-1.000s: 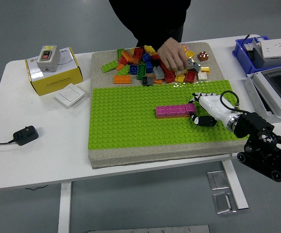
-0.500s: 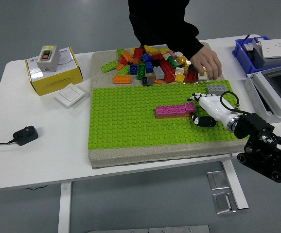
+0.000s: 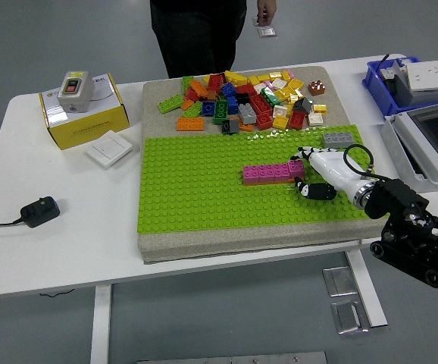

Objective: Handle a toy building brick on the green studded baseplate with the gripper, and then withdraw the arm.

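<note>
The green studded baseplate point(image 3: 204, 189) lies on a grey pad in the middle of the table. A row of pink bricks point(image 3: 272, 173) is stuck on it right of centre. A grey brick point(image 3: 338, 139) sits at the baseplate's far right corner. My right hand point(image 3: 307, 171), white with black fingertips, rests low over the baseplate at the pink row's right end. Its fingers are spread, with the thumb point(image 3: 315, 191) nearer me, and it holds nothing. My left arm is out of view.
A heap of loose coloured bricks point(image 3: 245, 98) lies on the pad behind the baseplate. A person point(image 3: 196, 30) stands at the far side, hands off the table. A yellow box point(image 3: 82, 114), a white switch point(image 3: 108, 149) and a black plug point(image 3: 39, 211) lie left; blue bin point(image 3: 389, 83) and grey enclosure point(image 3: 431, 148) right.
The person's hand moved from the brick heap, set the grey brick on the baseplate's far right corner, and drew back off the table. My right hand has not moved.
</note>
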Controlling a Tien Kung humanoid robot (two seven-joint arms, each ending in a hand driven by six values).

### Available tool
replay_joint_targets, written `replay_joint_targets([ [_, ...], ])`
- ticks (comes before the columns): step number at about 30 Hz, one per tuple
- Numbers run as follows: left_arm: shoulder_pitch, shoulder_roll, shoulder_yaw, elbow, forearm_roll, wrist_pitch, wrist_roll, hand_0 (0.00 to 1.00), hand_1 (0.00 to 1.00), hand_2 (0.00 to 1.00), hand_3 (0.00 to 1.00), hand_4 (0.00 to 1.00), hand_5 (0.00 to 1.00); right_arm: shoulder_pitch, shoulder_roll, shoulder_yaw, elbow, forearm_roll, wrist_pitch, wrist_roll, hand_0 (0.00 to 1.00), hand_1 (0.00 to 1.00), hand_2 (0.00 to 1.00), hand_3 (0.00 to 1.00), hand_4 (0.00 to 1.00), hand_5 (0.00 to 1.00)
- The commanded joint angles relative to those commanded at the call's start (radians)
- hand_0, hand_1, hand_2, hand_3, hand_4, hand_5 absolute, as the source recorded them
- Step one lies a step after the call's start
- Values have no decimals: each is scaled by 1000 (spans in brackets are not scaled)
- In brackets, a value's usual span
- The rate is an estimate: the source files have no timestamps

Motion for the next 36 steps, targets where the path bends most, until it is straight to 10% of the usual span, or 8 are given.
replay_joint_targets([
  [22, 9, -2, -3, 0, -3, 1, 0, 666, 665, 661, 658, 347, 661, -94, -71, 138, 170, -36, -12, -26, 908, 916, 971, 784, 511, 402],
  [36, 7, -3, -5, 0, -3, 2, 0, 666, 665, 661, 659, 348, 664, -104, -60, 142, 145, -23, -13, -20, 909, 916, 970, 721, 513, 404],
])
